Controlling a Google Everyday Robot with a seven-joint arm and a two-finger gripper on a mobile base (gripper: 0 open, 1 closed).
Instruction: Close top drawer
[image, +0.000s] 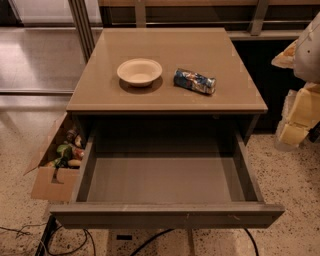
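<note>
1. Wide, shallow grey-brown top drawer (167, 214), flat handleless front, stands pulled far out of the cabinet toward the camera, its bare grey floor showing.
2. Pale yellow-white gripper (299, 112) hangs at the right edge, apart from the drawer. It is open.
3. Tan cabinet top (100, 95) carries one round white bowl (139, 71) and one crumpled blue can (195, 81), lying on its side.
4. One open cardboard box (47, 187) on the left holds mixed small items.
</note>
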